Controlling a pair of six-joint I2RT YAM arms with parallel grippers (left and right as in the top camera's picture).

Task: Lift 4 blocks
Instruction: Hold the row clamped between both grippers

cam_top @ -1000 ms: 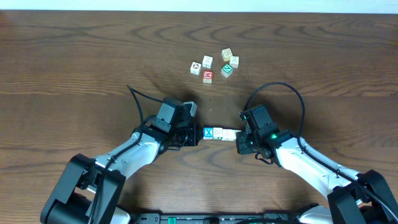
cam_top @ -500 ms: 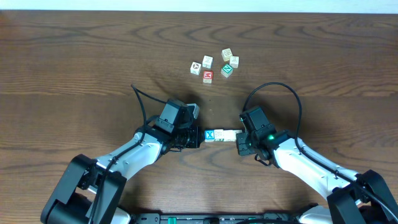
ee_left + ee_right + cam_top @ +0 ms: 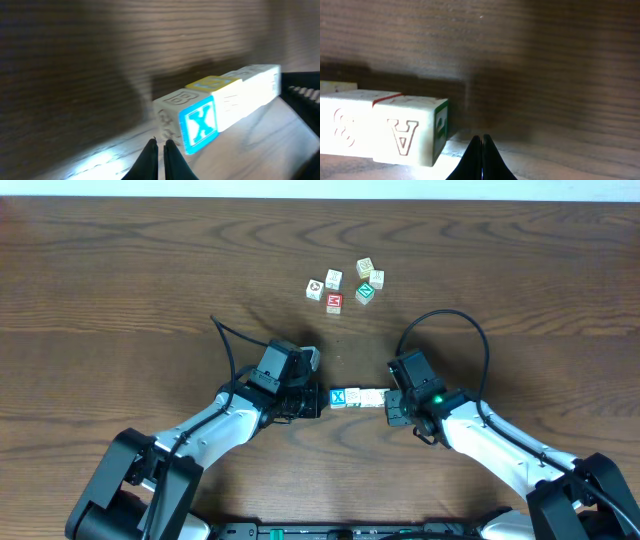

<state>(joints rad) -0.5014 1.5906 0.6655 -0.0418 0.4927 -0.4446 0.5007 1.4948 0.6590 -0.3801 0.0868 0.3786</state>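
Note:
The blocks lie end to end in a short row (image 3: 358, 397) between my two grippers. The blue X block (image 3: 338, 397) is its left end. In the left wrist view the blue X face (image 3: 200, 125) shows, with cream blocks (image 3: 250, 92) behind it. My left gripper (image 3: 322, 401) (image 3: 160, 144) is shut and empty, its tips just beside the X block's end. The right wrist view shows the cream A block (image 3: 405, 137) with a green side face. My right gripper (image 3: 388, 403) (image 3: 481, 137) is shut and empty, next to that end. The row is on the table.
Several loose cubes sit in a cluster at the back, among them a red-faced cube (image 3: 333, 302), a green diamond-faced cube (image 3: 365, 292) and cream cubes (image 3: 333, 278). Black cables loop behind each wrist. The rest is dark wooden table (image 3: 120, 270).
The right gripper has shifted slightly to the right. The left gripper is still just beside the X block.

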